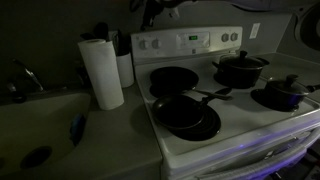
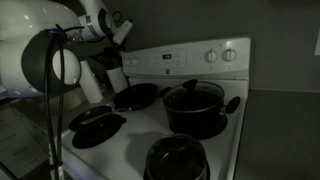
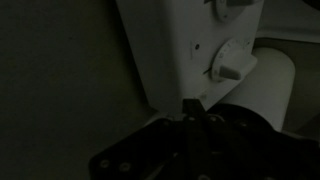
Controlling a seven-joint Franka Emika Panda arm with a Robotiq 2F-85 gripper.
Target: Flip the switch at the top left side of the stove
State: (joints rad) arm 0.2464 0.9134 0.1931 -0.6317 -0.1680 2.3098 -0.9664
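Observation:
The white stove (image 1: 243, 126) shows in both exterior views (image 2: 128, 132), with its raised back panel (image 1: 190, 42) and display. In the wrist view the left end of the panel (image 3: 170, 50) fills the middle, with a small round knob (image 3: 225, 68) on it and a second knob (image 3: 232, 8) at the top edge. My gripper (image 3: 195, 106) is just above the panel's upper left corner, fingers together, holding nothing. In the exterior views it hangs above the panel's left end (image 1: 158, 10) (image 2: 120, 32). It is too dark to tell whether it touches the panel.
A paper towel roll (image 1: 101, 72) and a utensil holder (image 1: 124, 66) stand left of the stove, beside a sink (image 1: 40, 130). Two frying pans (image 1: 185, 113), a lidded pot (image 1: 240, 68) and a small pot (image 1: 280, 93) sit on burners. The arm (image 2: 50, 60) fills the left.

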